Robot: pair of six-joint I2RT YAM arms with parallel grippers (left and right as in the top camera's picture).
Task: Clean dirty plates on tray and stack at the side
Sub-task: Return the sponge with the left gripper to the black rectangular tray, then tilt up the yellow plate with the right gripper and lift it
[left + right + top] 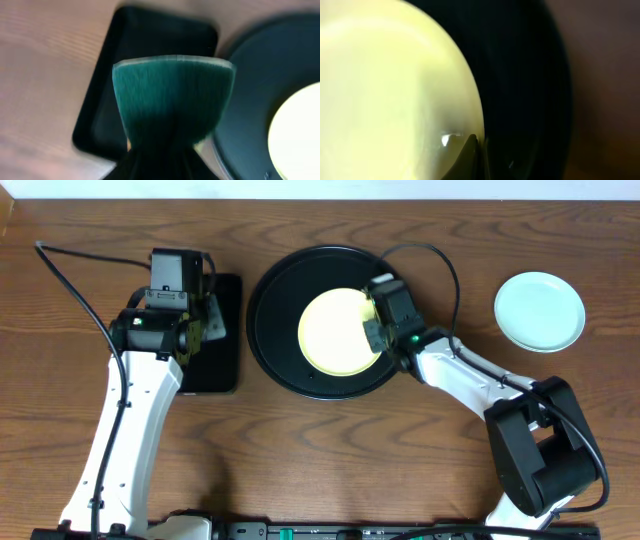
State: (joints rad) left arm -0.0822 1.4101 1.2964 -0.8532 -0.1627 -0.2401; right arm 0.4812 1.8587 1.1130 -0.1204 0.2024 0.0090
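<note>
A pale yellow plate point(335, 332) is held up over the round black tray point(275, 300), right of its middle. My right gripper point(372, 320) is at the plate's right rim, shut on that edge. In the right wrist view the fingertips point(471, 145) pinch the yellow plate point(385, 90) by its rim. A pale mint-blue plate point(539, 310) rests on the table to the far right. My left gripper point(205, 320) is shut on a sponge with a dark green scouring side, held over a black rectangular tray point(150, 30).
The black rectangular tray point(225, 370) lies just left of the round tray, with a narrow strip of table between them. Cables run from both arms across the wooden table. The white wall edge borders the far side.
</note>
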